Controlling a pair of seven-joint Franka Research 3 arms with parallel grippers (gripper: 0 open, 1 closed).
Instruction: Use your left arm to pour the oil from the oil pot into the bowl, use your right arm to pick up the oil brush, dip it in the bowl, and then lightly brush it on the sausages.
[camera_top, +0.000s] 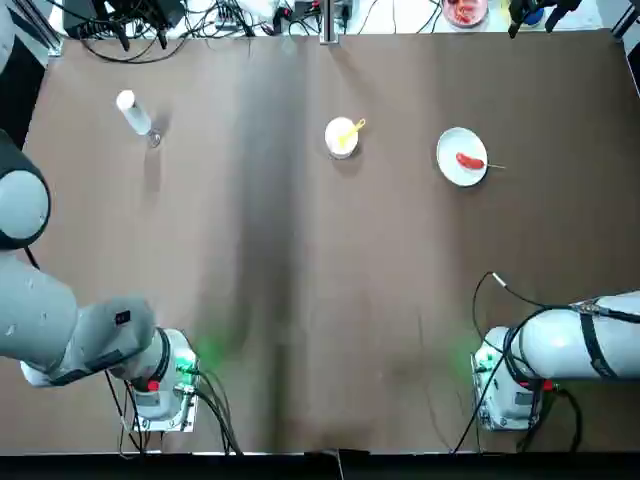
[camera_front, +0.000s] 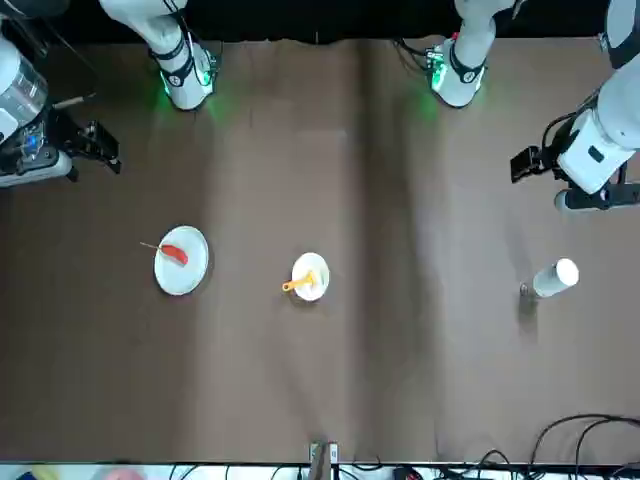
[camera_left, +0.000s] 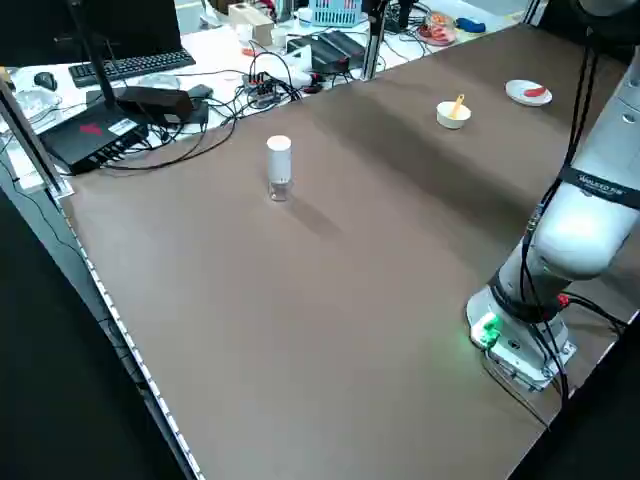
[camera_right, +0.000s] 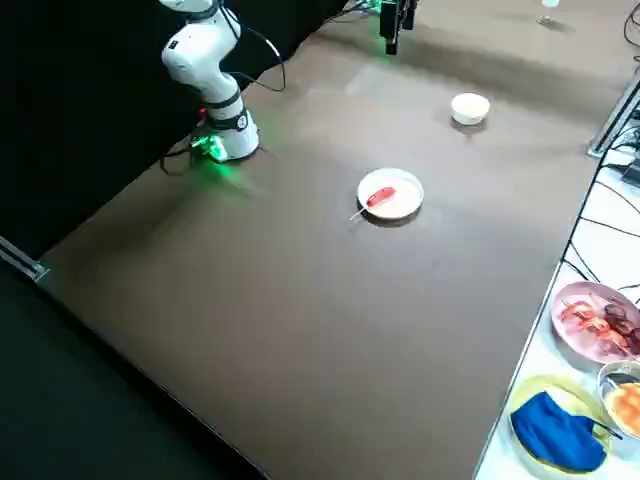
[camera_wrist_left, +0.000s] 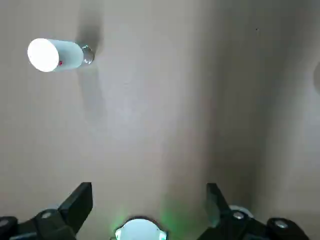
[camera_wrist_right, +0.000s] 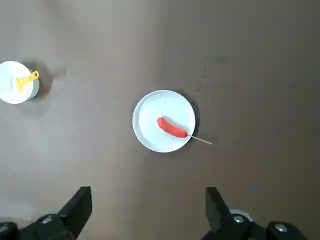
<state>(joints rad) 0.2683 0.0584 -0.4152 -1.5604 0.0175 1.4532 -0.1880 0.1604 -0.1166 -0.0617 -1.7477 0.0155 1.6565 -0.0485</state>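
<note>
Nothing started: both tools, left tool (camera_wrist_left: 145, 200) and right tool (camera_wrist_right: 145, 205), hang released and empty near the worktop's robot-side edge, oil pot (camera_top: 133, 113) untouched near the far left corner, oil brush (camera_top: 350, 130) resting in the bowl (camera_top: 338, 142), sausage (camera_top: 469, 160) unbrushed on the plate (camera_top: 452, 145).

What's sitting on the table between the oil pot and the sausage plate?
In the top view, the bowl with the oil brush in it lies between the oil pot and the plate.

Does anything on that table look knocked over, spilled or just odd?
Nothing looks spilled or broken. The oil pot stands upright and alone, the oil brush leans in the bowl with its handle over the rim, and the sausage lies on the plate, its stick poking past the edge.
</note>
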